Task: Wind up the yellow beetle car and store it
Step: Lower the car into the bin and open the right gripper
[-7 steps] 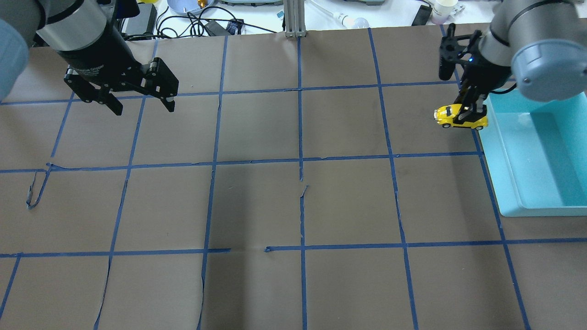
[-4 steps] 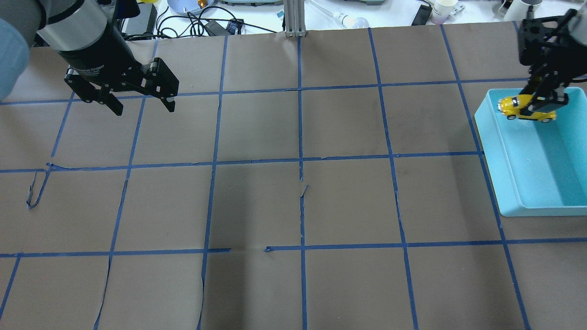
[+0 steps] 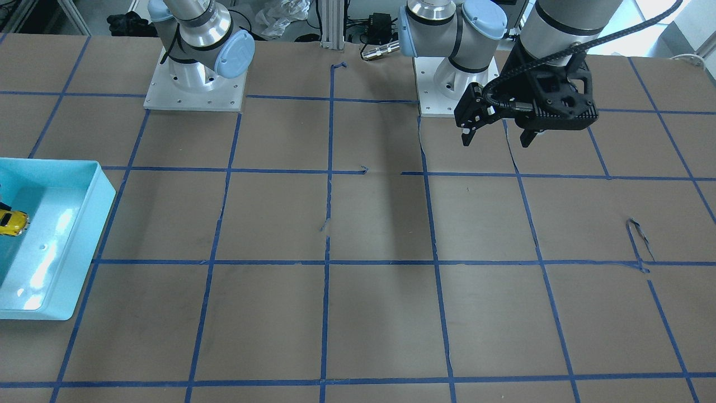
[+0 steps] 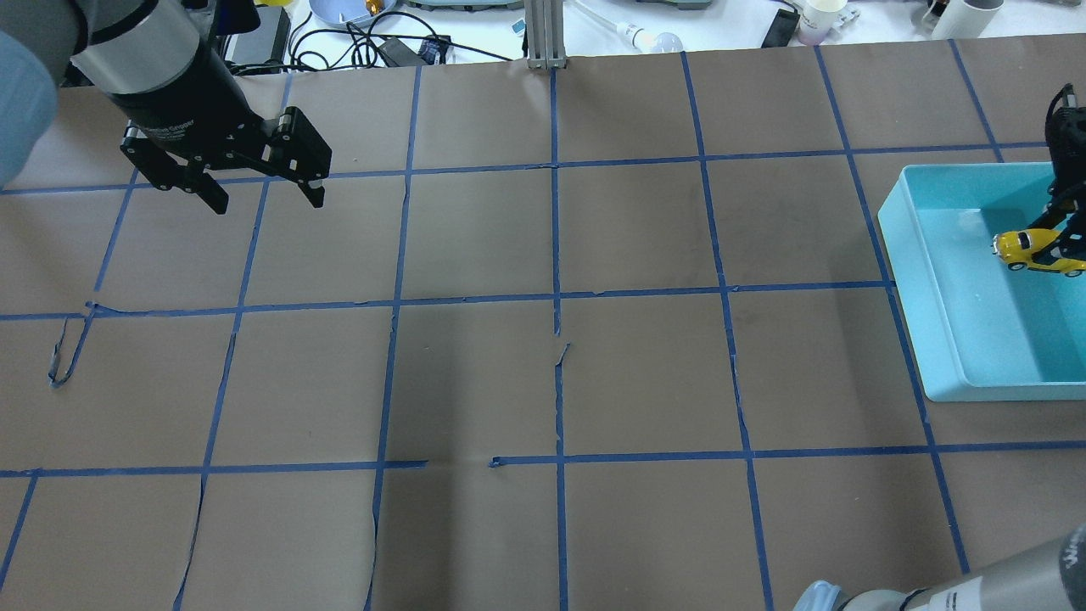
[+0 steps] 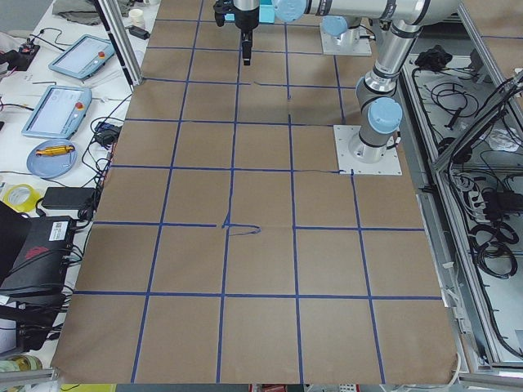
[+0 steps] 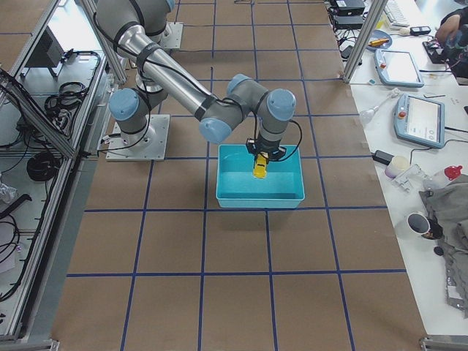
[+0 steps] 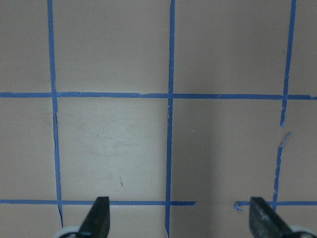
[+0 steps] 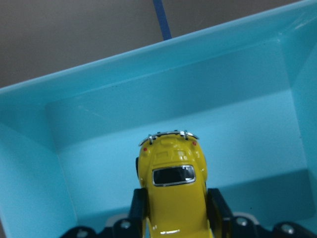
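The yellow beetle car is held in my right gripper, which is shut on its sides. The car hangs inside the teal bin at the table's right edge, over the bin's floor. In the right wrist view the car sits between the two fingers, its rear end pointing away over the bin. It also shows in the front-facing view and in the exterior right view. My left gripper is open and empty, above the table at the far left.
The brown table cover carries a blue tape grid. Cables, a bowl and cups lie past the far edge. A loose curl of tape sits at the left. The left wrist view shows only bare paper between its fingertips.
My right gripper has carried the car to the right, from beside the bin's left wall to over its floor, and nearer to me. The left arm has not moved.
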`<move>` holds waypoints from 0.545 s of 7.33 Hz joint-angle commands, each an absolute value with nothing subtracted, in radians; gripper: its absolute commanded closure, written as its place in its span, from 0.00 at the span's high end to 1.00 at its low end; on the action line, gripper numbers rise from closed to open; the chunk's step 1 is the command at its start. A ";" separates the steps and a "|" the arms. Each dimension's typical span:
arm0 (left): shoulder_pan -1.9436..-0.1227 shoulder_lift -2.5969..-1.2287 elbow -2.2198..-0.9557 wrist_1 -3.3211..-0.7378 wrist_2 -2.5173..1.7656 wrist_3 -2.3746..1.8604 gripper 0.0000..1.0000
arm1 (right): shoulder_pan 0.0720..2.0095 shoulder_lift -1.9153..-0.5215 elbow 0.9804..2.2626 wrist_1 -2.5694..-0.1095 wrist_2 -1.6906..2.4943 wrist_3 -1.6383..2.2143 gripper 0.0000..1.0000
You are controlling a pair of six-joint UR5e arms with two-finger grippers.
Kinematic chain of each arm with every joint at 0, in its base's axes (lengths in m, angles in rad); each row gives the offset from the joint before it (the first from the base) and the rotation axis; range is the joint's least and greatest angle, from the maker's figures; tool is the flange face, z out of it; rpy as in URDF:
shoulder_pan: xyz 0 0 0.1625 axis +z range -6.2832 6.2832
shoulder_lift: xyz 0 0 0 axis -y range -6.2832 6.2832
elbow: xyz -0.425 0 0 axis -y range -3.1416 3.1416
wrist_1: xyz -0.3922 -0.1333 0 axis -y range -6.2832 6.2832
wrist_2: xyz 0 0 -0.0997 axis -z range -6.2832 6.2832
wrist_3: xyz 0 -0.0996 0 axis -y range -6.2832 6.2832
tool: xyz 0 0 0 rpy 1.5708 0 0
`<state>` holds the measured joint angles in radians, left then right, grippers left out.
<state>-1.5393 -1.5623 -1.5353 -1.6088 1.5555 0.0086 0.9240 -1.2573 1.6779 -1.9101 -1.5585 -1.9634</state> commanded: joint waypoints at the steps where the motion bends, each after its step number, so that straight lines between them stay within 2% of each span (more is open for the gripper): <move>1: -1.537 -1.571 -1.535 -1.606 1.557 0.009 1.00 | 0.917 -1.204 1.751 -2.037 -1.556 -2.003 0.00; 4: -1.532 -1.568 -1.534 -1.592 1.557 0.021 1.00 | 0.917 -1.186 1.841 -2.140 -1.555 -2.009 0.00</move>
